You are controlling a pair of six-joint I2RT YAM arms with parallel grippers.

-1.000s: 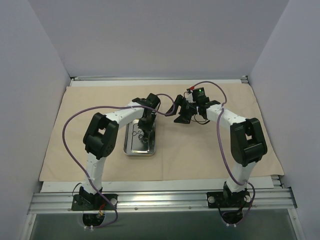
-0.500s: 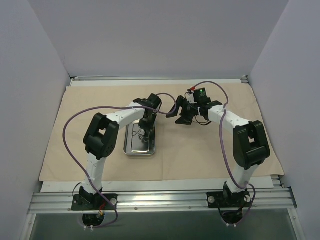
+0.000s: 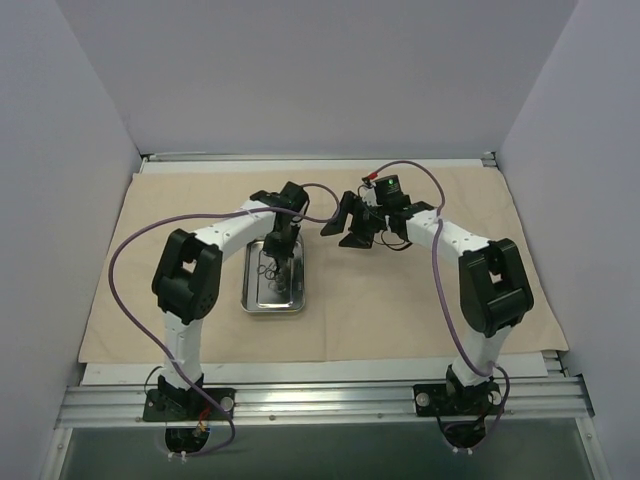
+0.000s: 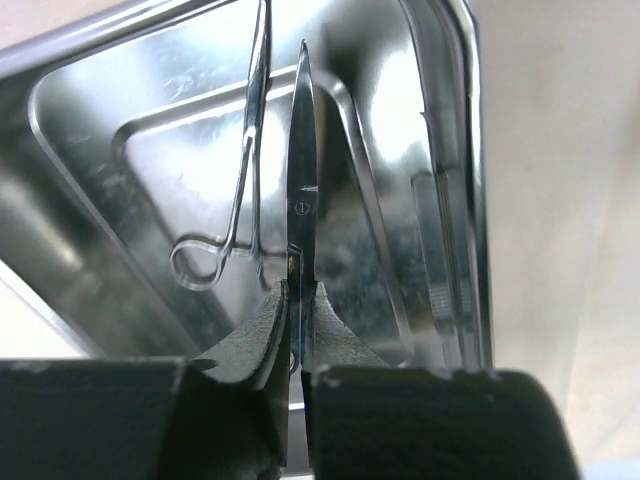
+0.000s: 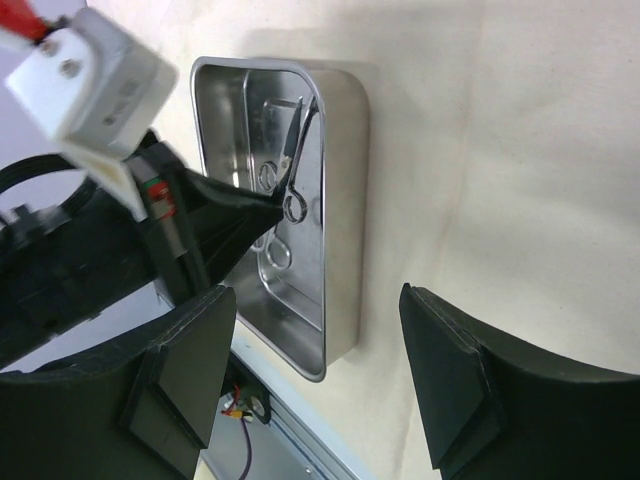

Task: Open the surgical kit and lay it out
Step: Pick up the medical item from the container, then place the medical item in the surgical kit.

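Note:
The beige cloth wrap (image 3: 420,300) lies spread flat over the table. On it stands the shiny steel tray (image 3: 272,309), left of centre. My left gripper (image 3: 278,240) hangs over the tray's far end, shut on thin steel scissors (image 4: 301,190) whose blades point out over the tray floor. Ring-handled forceps (image 4: 248,150) lie in the tray (image 4: 465,150) just left of the scissors. My right gripper (image 3: 345,225) hovers open over bare cloth to the right of the tray (image 5: 345,200), holding nothing. The right wrist view shows the left gripper (image 5: 235,215) reaching into the tray.
Grey walls close in the left, far and right sides. A metal rail (image 3: 320,400) runs along the near edge and carries both arm bases. Purple cables (image 3: 130,260) loop beside the arms. Bare cloth extends right of the tray and toward the near edge.
The left gripper has closed on the scissors, and its arm has swung a little left. The right gripper has shifted slightly left, toward the tray, still open.

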